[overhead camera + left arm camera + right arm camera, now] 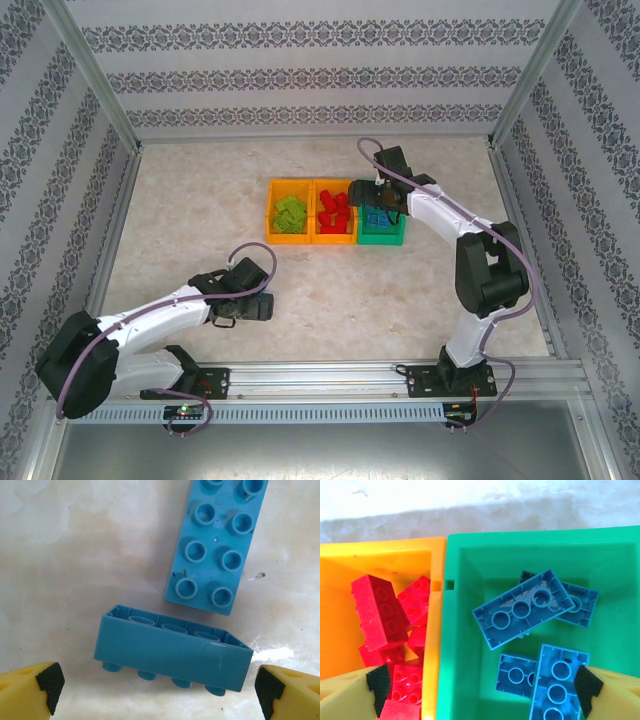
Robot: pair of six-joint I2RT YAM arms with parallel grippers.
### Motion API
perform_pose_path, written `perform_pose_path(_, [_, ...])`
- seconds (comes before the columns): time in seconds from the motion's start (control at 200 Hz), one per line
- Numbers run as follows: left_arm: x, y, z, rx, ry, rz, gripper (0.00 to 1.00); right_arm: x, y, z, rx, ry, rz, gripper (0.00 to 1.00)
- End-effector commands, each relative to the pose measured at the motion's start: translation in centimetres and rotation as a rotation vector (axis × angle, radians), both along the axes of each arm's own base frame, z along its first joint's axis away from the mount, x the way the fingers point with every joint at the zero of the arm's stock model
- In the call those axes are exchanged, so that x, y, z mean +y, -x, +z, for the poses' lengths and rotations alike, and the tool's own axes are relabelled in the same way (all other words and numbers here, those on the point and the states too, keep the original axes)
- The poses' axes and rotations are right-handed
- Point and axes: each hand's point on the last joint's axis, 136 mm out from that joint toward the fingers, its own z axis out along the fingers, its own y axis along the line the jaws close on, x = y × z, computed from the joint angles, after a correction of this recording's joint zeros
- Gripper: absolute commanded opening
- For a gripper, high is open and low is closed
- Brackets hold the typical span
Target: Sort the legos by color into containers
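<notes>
L claw (pixel 157 692) spread wide, gripping nothing; a blue lego (pixel 172 652) lies on its side on the surface (pixel 60 570) betw. its tips, a 2nd blue lego (pixel 215 545) just beyond. R claw (pixel 482 685) also released, hanging over green bin (pixel 465 630) w/ blue legos (pixel 522 607); red legos (pixel 382 612) in orange bin (pixel 340 610) to its left, lime legos (pixel 290 215) farther left.
</notes>
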Motion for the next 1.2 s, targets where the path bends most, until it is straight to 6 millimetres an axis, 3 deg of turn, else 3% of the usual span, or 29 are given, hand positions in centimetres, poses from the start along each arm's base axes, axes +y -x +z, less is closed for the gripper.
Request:
perform_pose_path(0.0, [-0.7, -1.0, 0.8, -0.046, 0.0, -0.02, 0.98, 0.5, 0.8, 1.8, -0.045, -0.024, 0.003, 0.98])
perform_pose_path(0.435, [-1.5, -1.5, -0.1, -0.028, -0.005, -0.05, 0.86, -1.6, 2.9, 3.7, -0.121, 0.011, -0.035, 0.98])
perform_pose_path(0.694, [-1.8, -1.9, -0.1, -0.027, -0.014, -0.06, 0.81, -2.4, 3.8, 3.1, -0.111, 0.026, -0.043, 0.98])
perform_pose_path(1.194, [-2.1, -1.7, -0.2, -0.009, 0.006, -0.062, 0.55, -3.9, 4.3, 3.3, -0.116, 0.016, -0.073, 0.98])
